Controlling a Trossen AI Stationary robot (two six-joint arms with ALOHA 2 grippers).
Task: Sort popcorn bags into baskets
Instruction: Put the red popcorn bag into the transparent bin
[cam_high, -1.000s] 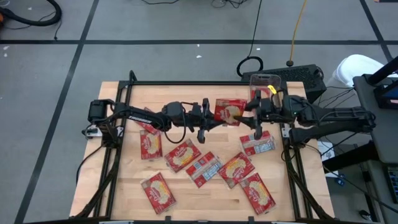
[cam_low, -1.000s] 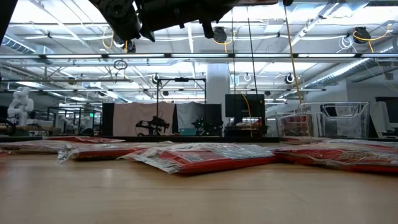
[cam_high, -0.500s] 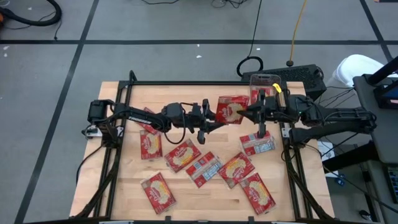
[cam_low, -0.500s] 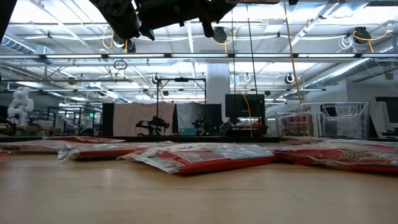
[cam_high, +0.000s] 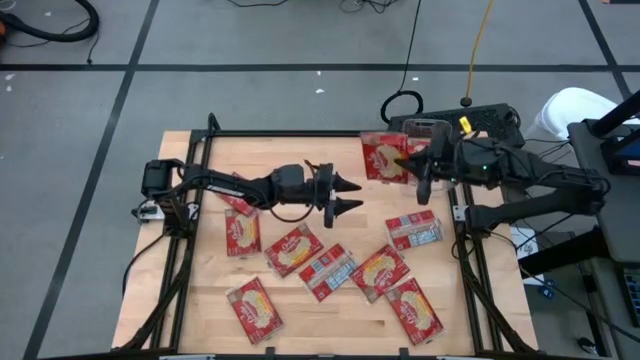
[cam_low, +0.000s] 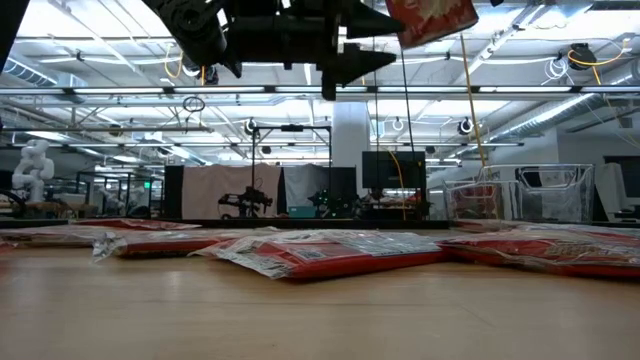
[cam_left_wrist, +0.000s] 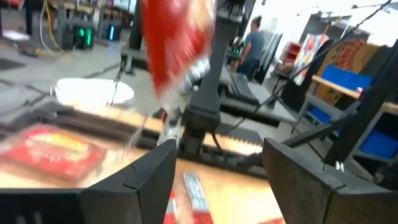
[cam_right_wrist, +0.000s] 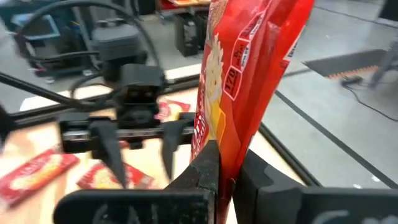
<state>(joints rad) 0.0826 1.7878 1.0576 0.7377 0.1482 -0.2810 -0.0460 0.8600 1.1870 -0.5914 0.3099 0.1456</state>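
Table (cam_high: 200, 300): eight or so popcorn bags (cam_high: 293, 249) lying loose, unsorted. Left gripper (cam_high: 345, 196) over the table's middle, fingers spread, holding nothing. Right gripper (cam_high: 412, 166) clenched on one bag (cam_high: 384, 157), lifted just beside the basket (cam_high: 428, 126) at the far right corner. Sorting looks barely begun; basket's contents unclear.

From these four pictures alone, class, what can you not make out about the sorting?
- The basket: high view, mostly hidden behind the held popcorn bag and the right gripper.
- Held bag's lower edge: right wrist view, clamped between the fingers.
- Left gripper: empty, open; the bag looks blurred in its wrist view.
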